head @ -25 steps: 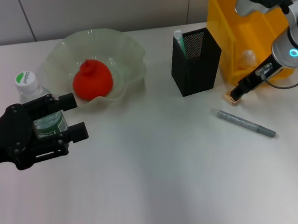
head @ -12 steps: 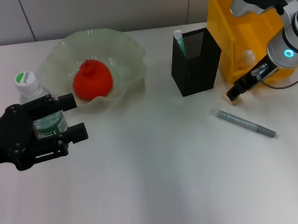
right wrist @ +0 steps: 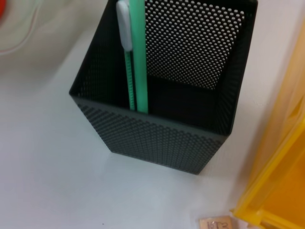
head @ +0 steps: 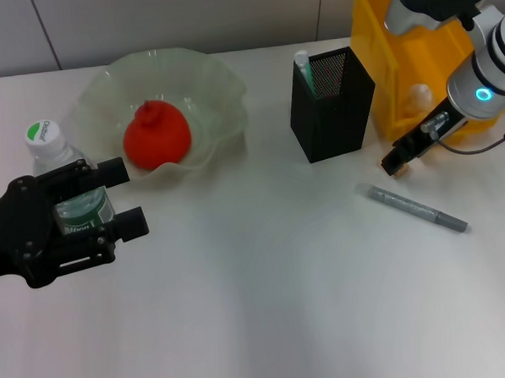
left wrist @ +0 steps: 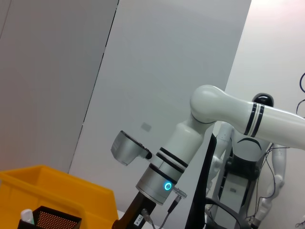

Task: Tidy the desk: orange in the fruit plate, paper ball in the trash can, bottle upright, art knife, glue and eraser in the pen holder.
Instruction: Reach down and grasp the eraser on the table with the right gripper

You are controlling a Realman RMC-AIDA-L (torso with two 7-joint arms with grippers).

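The black mesh pen holder (head: pixel 331 103) stands upright on the white desk (head: pixel 267 298), with a green-and-white art knife (head: pixel 303 72) upright in its corner farthest from the yellow trash can (head: pixel 395 71), which sits just beside it. The off-white paper ball (head: pixel 415 98) lies inside that bin. The right gripper (head: pixel 401 158) hangs low in front of the trash can, just off the pen holder's side; its fingers are open near what seems to be the tan eraser (right wrist: pixel 215 223), though the head view barely shows it. A grey pen-like stick (head: pixel 417 207) lies flat on the desk, near the pen holder's front. Well away on the holder's other side, the orange (head: pixel 156 136) rests in the pale-green fruit plate (head: pixel 214 77). Farther out, the left gripper (head: pixel 109 202) holds its fingers apart in the air near the upright bottle (head: pixel 61 169)
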